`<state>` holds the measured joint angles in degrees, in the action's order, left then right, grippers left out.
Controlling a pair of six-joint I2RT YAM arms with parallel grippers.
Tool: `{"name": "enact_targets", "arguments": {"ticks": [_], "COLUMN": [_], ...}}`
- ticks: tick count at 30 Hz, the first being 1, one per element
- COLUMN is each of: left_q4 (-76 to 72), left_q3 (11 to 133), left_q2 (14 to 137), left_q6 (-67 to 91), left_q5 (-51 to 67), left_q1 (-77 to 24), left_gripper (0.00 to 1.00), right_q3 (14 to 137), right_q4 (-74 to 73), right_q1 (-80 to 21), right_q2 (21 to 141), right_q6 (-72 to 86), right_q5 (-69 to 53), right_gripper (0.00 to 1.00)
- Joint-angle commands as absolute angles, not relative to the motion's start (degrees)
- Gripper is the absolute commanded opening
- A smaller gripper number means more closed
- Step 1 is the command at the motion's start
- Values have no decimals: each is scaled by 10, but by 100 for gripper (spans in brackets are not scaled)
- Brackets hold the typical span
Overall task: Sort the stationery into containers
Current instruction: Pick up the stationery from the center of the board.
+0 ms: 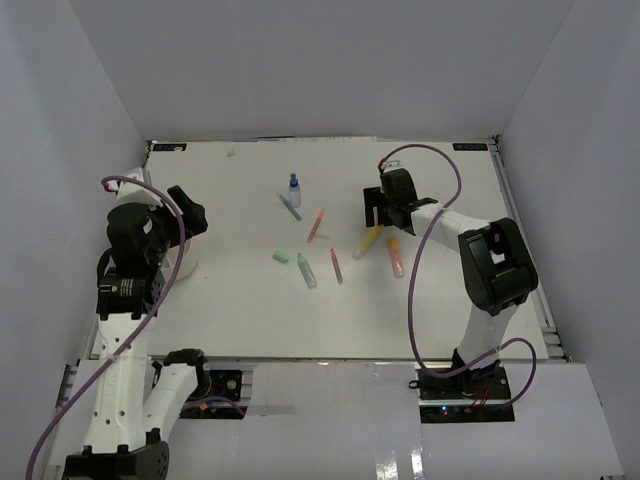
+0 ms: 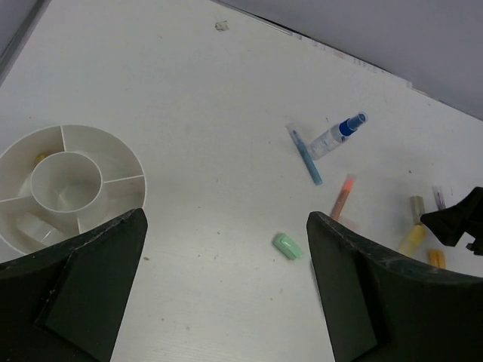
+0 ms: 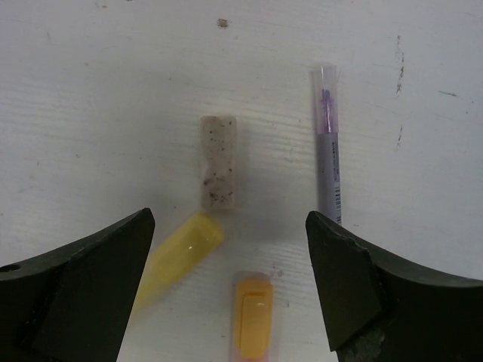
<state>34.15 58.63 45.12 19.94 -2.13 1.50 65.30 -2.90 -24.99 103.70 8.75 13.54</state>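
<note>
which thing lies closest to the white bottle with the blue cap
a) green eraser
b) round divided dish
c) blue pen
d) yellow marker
c, the blue pen lies right beside the bottle, closer than anything else

dish [image 2: 102,151]: near rim hidden behind left gripper [image 2: 226,226] | orange marker [image 3: 253,317]: cut by bottom edge | yellow marker [image 3: 185,249]: tail hidden

Between jaws of right gripper [image 3: 230,217]: speckled tan block [image 3: 219,162] lying flat, tilted yellow marker [image 3: 179,256] just nearer, orange marker [image 3: 253,313] beside it, purple pen [image 3: 330,151] by right jaw. Left gripper [image 2: 226,217]: green eraser [image 2: 287,246] between jaws, white divided dish [image 2: 113,151] beyond left jaw.
</note>
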Motion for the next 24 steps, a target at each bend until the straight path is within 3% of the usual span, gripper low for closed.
{"name": "enact_targets", "arguments": {"ticks": [1,10,15,24], "left_q4": [337,344,345,362], "left_q3": [567,545,544,569], "left_q2": [432,411,415,446], "left_q6": [179,178,179,190], "left_q5": [-1,28,54,147], "left_q1": [-10,-35,-37,-38], "left_gripper": [98,98,98,98], "right_q3": [700,748,753,739], "right_q4": [-40,-62,-75,-72], "right_q1": [-246,-246,-246,-248], "right_q2": [1064,1131,1152,1142], "right_q6": [93,112,121,113], "right_q5": [151,161,165,168], "right_gripper": [85,70,67,31]}}
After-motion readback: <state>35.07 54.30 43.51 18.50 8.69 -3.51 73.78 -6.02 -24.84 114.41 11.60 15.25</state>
